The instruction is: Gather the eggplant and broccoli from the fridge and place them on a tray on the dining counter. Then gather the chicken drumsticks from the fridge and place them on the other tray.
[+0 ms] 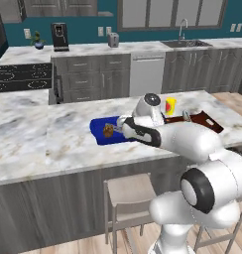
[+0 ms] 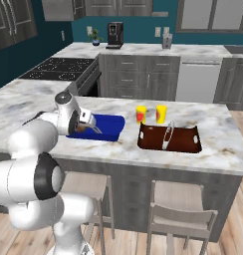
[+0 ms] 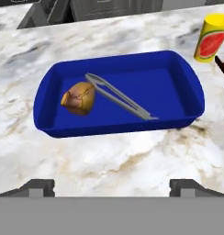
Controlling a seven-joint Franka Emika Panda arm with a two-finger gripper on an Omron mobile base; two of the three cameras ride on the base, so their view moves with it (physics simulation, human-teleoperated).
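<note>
Inside one blue tray (image 3: pixel 187 82): one drumstick (image 3: pixel 78 98), one tongs (image 3: pixel 118 96).

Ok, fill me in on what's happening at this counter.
The robot's gripper hangs open and empty over the marble dining counter, just in front of the blue tray. One chicken drumstick lies in that tray beside a pair of metal tongs. The brown tray further along holds another pair of tongs, and no vegetables can be made out in it. Two yellow cups stand behind it.
</note>
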